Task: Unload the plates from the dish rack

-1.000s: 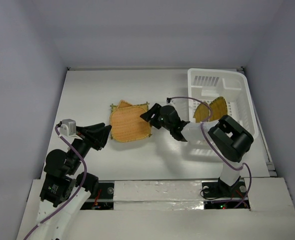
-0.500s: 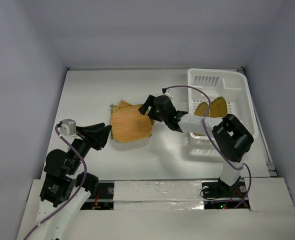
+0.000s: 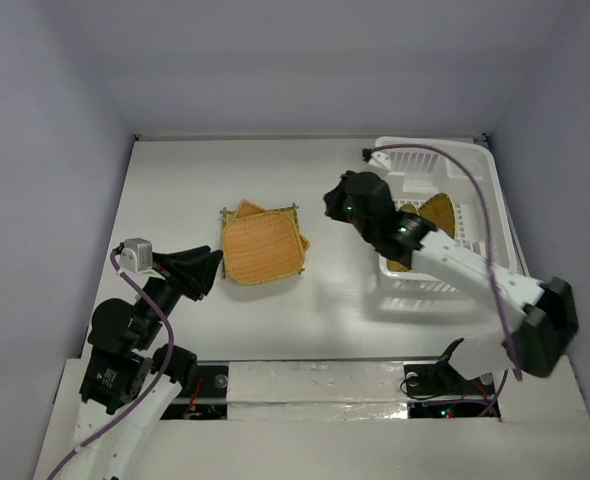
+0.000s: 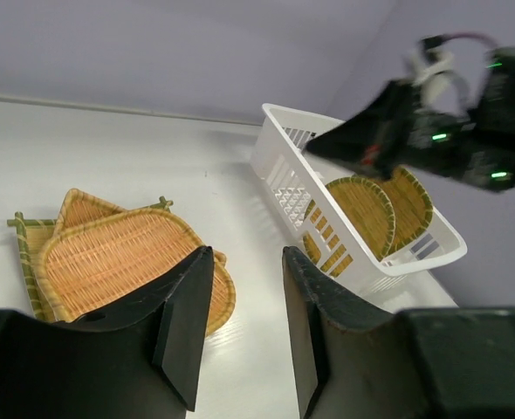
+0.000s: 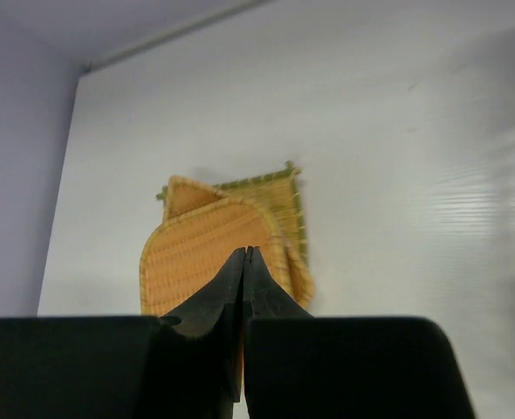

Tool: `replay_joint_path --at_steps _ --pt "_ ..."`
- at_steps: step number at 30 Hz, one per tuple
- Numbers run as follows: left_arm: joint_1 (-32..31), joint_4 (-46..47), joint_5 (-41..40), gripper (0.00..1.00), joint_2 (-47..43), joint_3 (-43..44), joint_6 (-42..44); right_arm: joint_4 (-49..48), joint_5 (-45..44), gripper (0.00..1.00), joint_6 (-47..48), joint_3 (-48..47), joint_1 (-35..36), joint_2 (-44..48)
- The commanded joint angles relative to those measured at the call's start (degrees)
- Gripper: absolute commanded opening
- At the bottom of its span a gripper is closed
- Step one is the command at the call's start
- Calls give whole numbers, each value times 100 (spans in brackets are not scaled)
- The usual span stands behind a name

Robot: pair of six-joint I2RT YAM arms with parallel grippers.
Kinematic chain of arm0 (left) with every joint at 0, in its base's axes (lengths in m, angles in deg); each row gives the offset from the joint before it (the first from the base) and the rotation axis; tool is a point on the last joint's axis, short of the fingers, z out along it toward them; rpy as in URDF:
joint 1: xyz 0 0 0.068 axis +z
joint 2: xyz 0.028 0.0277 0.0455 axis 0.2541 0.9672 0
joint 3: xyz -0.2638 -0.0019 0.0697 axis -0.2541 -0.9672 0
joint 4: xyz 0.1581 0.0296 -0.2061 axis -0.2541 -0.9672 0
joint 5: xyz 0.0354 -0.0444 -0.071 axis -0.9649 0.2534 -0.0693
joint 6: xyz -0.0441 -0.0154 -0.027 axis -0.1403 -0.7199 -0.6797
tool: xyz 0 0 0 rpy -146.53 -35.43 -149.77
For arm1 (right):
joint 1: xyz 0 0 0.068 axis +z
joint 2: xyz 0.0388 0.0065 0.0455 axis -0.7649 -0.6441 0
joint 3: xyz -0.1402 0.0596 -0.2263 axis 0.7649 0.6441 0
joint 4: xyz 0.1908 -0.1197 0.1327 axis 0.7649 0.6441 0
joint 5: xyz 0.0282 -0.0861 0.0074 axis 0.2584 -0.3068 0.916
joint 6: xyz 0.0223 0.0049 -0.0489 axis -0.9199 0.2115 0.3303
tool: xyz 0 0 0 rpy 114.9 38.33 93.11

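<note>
Plates [image 5: 192, 259] lie stacked beyond right end effector [image 5: 244, 256] — closed, empty — not touching

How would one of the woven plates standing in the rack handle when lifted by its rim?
Probably stiff: the plates stand on edge in the rack without sagging. Likely light, being thin weave. The ribbed surface should resist slipping.
</note>
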Motion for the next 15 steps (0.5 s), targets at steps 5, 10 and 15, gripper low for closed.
replay_joint_path --at_steps 5,10,15 --pt "-2 233 32 23 -48 -6 -29 2813 -2292 0 811 98 -924 2475" --pt "-2 224 15 6 -57 -6 -20 3155 -1351 29 1610 468 -2489 3348" --pt "-2 206 -29 12 -110 11 -29 3394 -1025 66 1972 520 -2938 2742"
